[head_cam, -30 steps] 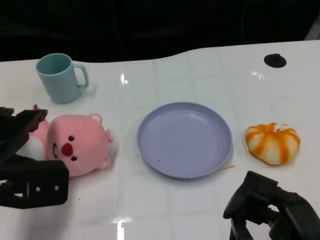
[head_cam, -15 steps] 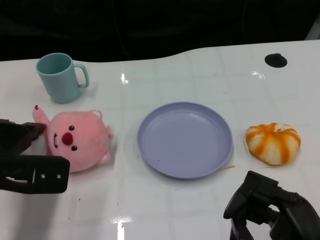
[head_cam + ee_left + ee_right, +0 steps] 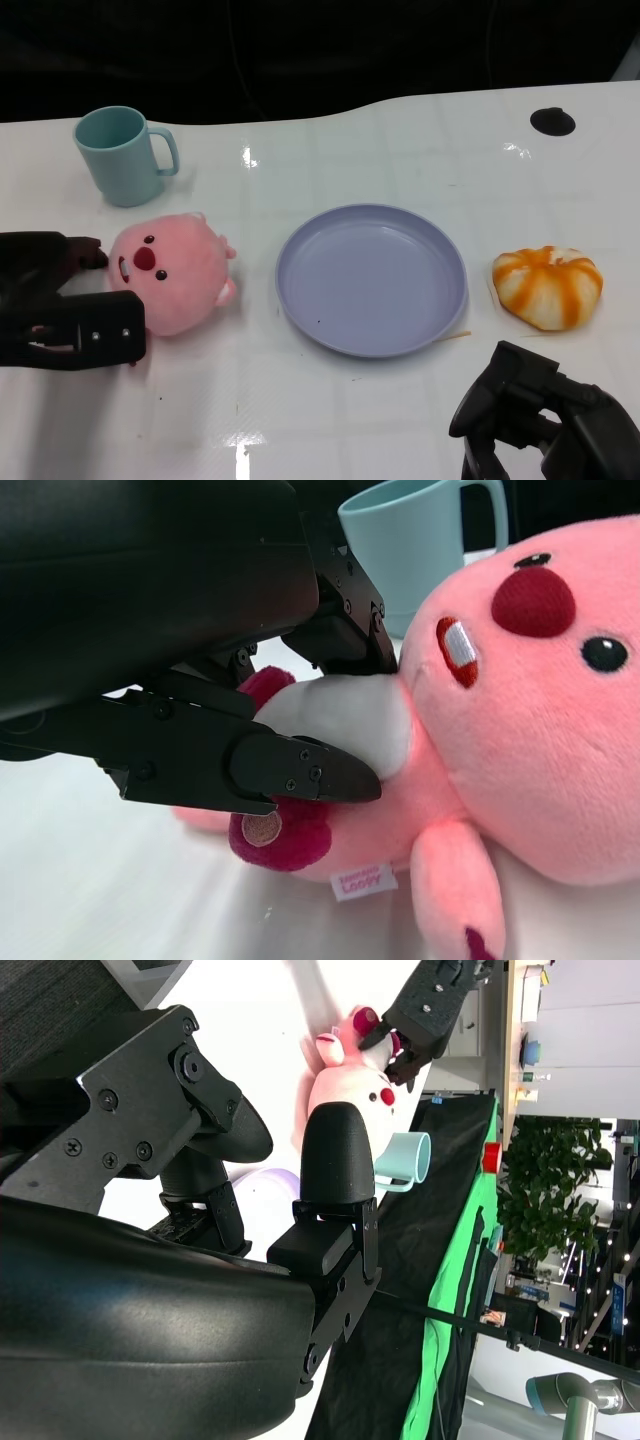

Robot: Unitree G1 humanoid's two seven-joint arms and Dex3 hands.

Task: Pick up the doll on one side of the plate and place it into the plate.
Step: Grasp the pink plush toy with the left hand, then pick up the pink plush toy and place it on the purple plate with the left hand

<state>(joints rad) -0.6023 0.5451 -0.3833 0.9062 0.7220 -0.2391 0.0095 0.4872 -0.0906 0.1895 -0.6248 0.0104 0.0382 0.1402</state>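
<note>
The pink doll point(image 3: 172, 274) lies on the white table left of the lilac plate point(image 3: 371, 279), its face turned up. My left hand point(image 3: 62, 303) is at its left side. In the left wrist view black fingers point(image 3: 300, 770) close from both sides on the doll's point(image 3: 520, 710) white belly and lower body, so the hand grips it. My right hand point(image 3: 545, 420) stays above the table at the front right, holding nothing, with its fingers point(image 3: 335, 1160) apart. The right wrist view shows the doll point(image 3: 350, 1085) far off.
A teal mug point(image 3: 121, 154) stands behind the doll, close to it point(image 3: 420, 540). An orange-and-white striped bun toy point(image 3: 547, 286) lies right of the plate. A small black disc point(image 3: 551, 121) sits at the back right. The table's far edge meets a dark background.
The doll has turned and shifted a little toward the mug and plate, its face now higher. My left hand has closed in on its body. The right hand has not moved.
</note>
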